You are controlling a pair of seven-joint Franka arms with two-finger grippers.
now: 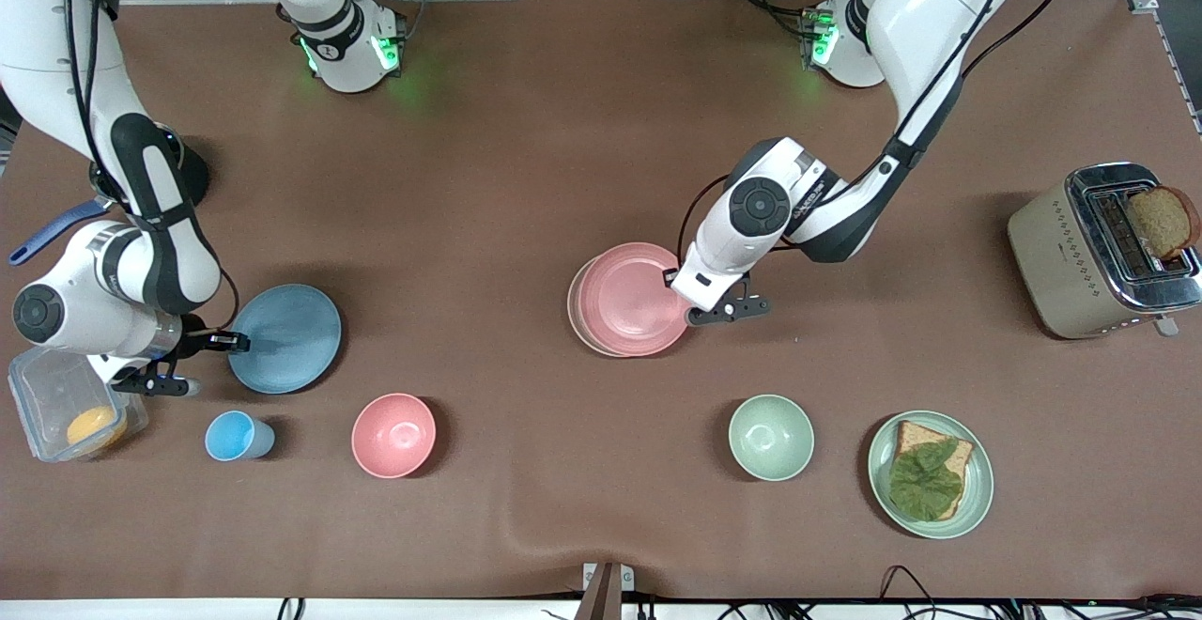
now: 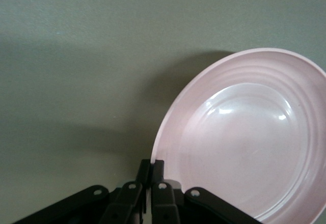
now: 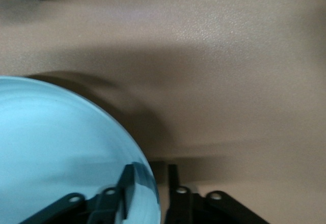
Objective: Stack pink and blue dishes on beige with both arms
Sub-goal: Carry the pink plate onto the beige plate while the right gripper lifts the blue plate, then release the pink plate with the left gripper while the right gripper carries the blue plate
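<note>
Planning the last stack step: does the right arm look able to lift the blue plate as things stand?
Probably yes. The right hand already straddles the blue plate's rim, one finger over the plate and one outside. Nothing lies on the plate, and the blue cup stands apart, nearer the camera.

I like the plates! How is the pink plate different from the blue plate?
The pink plate is held above a beige plate; the blue plate lies on the table. The left gripper is shut on pink's rim; the right gripper straddles blue's rim. Both are round, flat, equal-sized.
</note>
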